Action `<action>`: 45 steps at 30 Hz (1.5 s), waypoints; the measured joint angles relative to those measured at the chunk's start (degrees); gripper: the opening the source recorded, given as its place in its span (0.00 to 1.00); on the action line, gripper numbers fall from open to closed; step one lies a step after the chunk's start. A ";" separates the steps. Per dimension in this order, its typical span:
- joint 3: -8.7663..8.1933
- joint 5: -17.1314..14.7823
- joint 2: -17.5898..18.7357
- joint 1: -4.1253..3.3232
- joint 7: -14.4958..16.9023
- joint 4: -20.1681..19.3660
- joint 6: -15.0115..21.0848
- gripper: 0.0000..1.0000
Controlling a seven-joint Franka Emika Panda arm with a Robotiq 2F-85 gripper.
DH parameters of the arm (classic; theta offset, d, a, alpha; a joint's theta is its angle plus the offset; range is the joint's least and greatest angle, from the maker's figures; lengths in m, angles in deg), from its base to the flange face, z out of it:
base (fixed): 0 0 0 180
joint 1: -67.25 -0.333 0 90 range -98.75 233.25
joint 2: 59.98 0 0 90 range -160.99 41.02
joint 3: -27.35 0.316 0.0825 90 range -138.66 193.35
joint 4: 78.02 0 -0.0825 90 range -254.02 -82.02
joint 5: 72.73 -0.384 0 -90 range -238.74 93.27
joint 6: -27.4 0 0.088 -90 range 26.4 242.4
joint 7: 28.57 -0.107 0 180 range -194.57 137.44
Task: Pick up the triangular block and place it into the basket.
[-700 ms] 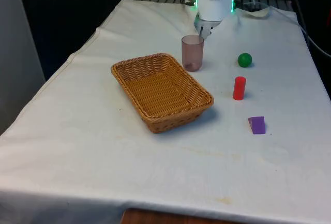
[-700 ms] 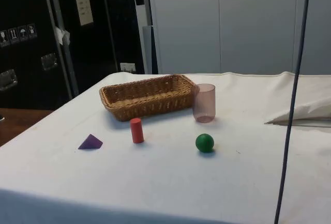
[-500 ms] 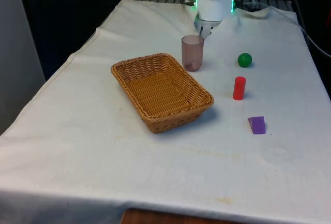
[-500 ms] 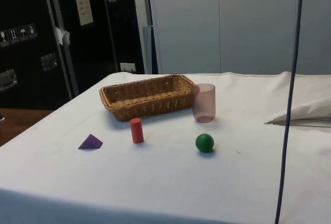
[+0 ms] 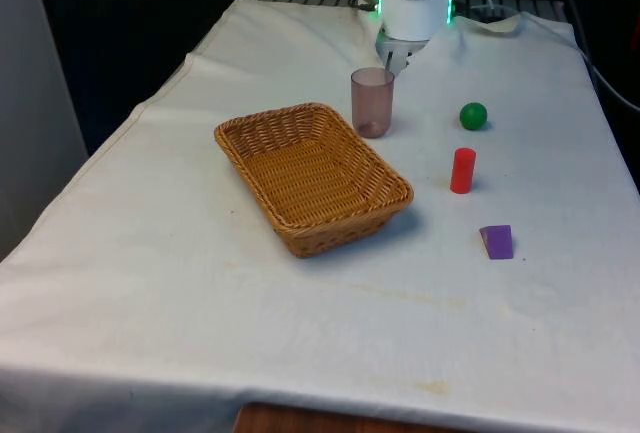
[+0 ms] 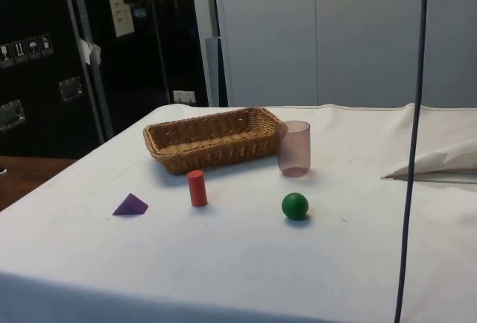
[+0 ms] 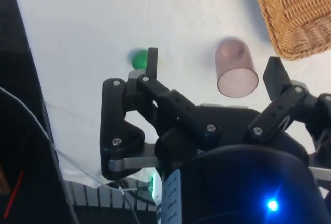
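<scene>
The tool (image 7: 212, 74) hung spread and empty above the translucent pink cup (image 5: 372, 101) — the purple triangular block (image 5: 497, 241) lay untouched on the surface (image 5: 150, 253), at four o'clock from the wicker basket (image 5: 310, 175), presumably awaiting approach.

Even, soft light falls from overhead onto my table (image 5: 150, 283), leaving its white cloth bright without harsh glare. The basket (image 5: 312, 175) casts a faint shadow toward five o'clock in the front view. The background at twelve o'clock stays dark. My gripper (image 7: 214, 69) looks black and slightly soft.
</scene>
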 measured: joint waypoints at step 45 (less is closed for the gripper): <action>6.65 1.49 5.21 -0.23 1.03 -10.54 24.58 1.00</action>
